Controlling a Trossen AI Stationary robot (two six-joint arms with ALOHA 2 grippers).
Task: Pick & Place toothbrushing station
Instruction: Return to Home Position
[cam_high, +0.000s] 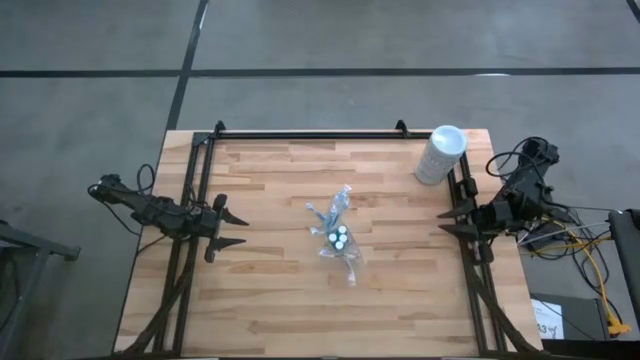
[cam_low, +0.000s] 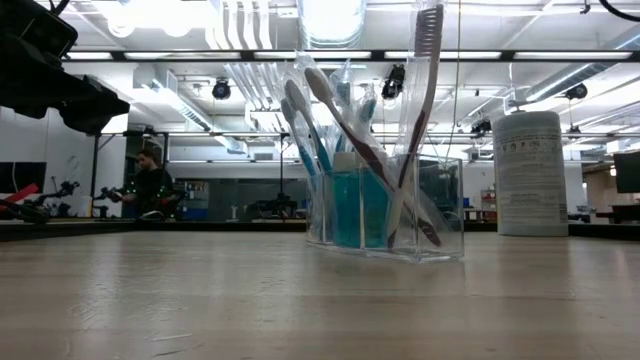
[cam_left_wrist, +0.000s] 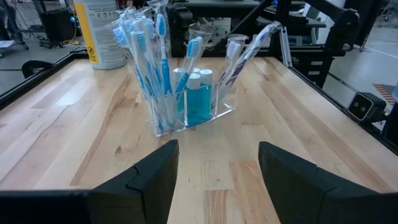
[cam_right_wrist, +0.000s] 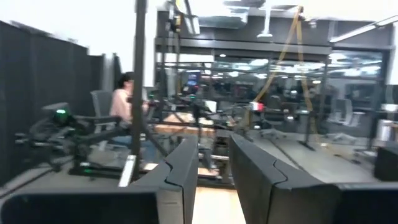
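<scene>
1. The wooden table (cam_high: 270, 300) fills the middle of the scene, with a black rail (cam_high: 310, 134) along its far edge.
2. The left arm (cam_high: 150, 208) lies over the table's left edge. Its left gripper (cam_high: 238, 231) points right toward the centre, with the two fingers spread wide and nothing between them.
3. The right arm (cam_high: 520, 195) sits at the right edge. The right gripper (cam_high: 443, 221) points left, its fingers parted by a narrower gap, and it also holds nothing.
4. A tall white cylinder (cam_high: 440, 155) stands upright in the far right corner, well apart from both grippers.
5. The clear organizer (cam_low: 445, 210) stands near the middle of the table, slightly right of centre, between the two grippers and touched by neither.
6. Toothbrushes (cam_left_wrist: 146, 62) stand in it, heads up and leaning outward. A bunch of blue-and-white ones fills one end section, and a few with pale or dark reddish handles stand in the other.
7. Small bottles of blue liquid (cam_left_wrist: 198, 102) with white caps stand upright in the middle section, between the two bunches.
</scene>
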